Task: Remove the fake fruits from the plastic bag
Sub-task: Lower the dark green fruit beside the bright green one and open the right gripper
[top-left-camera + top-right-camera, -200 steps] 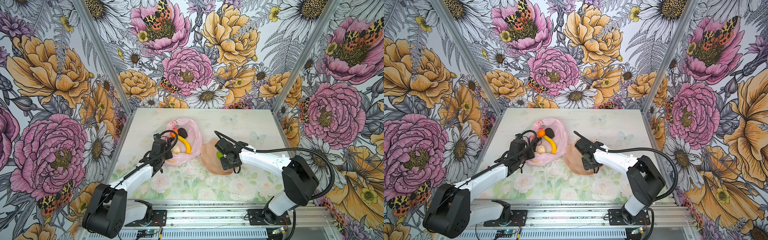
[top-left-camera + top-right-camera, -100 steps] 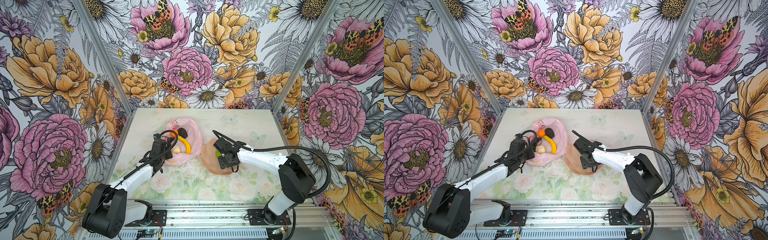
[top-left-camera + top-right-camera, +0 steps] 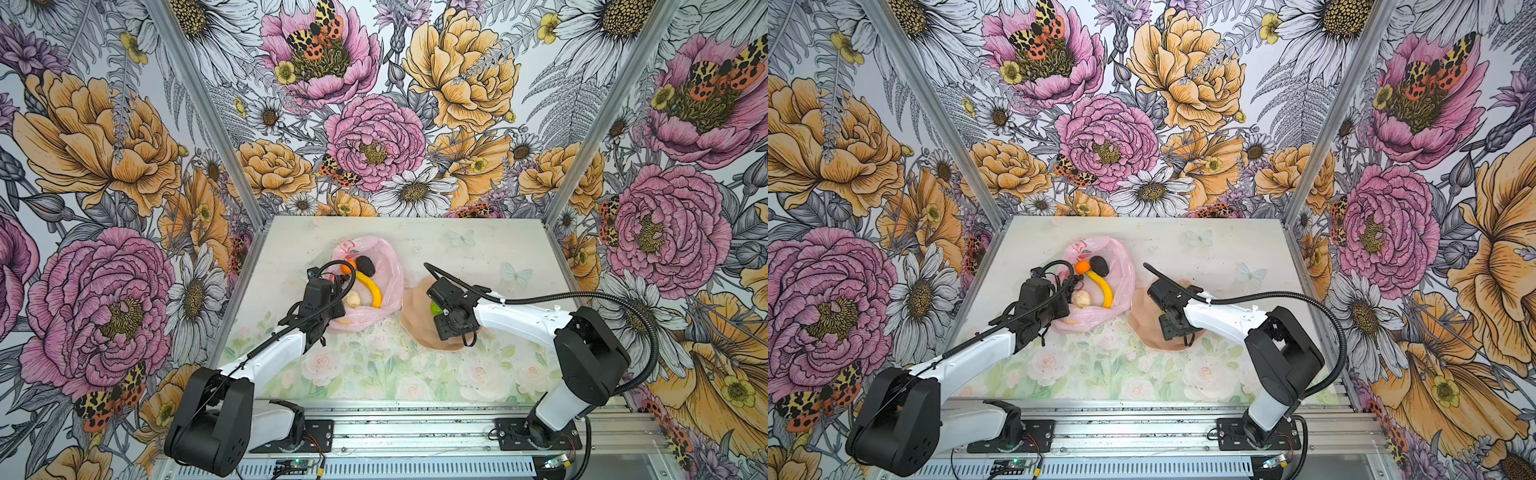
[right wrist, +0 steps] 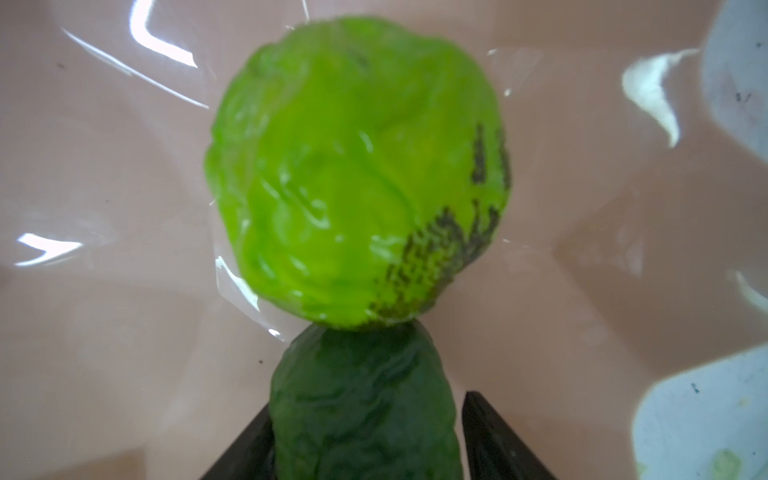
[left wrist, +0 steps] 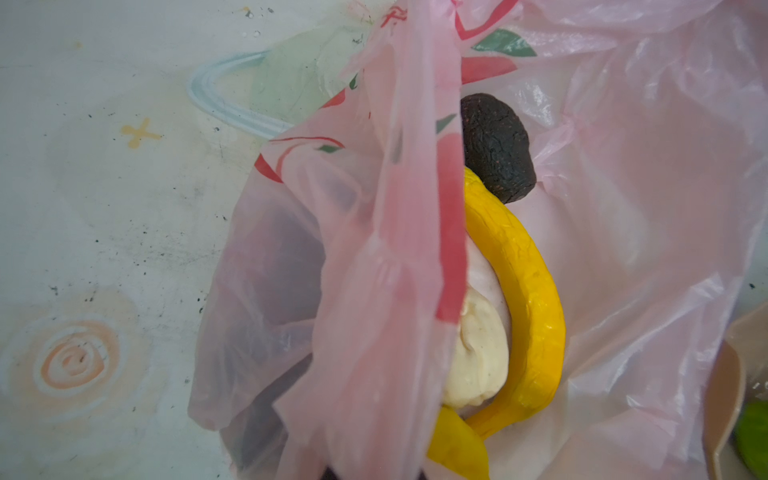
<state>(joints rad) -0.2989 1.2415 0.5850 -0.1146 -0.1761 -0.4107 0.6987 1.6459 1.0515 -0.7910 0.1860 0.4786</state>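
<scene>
Floral table (image 3: 478,257) bearing the plastic bag (image 3: 388,274), which lies open left of centre with a fold clenched in the left gripper (image 3: 337,291). The peach bowl (image 3: 415,328) stands just beside the bag. The bag holds the banana (image 3: 372,286), avocado (image 3: 365,264), cream-white knobbly piece (image 3: 353,299) and orange (image 3: 351,268). In the bowl, a bright green lime (image 4: 353,174) touches a dark green lime (image 4: 365,374), which sits between the parted, released jaws of the right gripper (image 4: 368,409).

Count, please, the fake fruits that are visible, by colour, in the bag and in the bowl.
Yellow: 2, banana, lemon
Green: 2, bright lime, dark lime
Orange: 1, orange fruit
Dark: 2, avocado, grape bunch
Cream: 1, knobbly piece
Total: 8
</scene>
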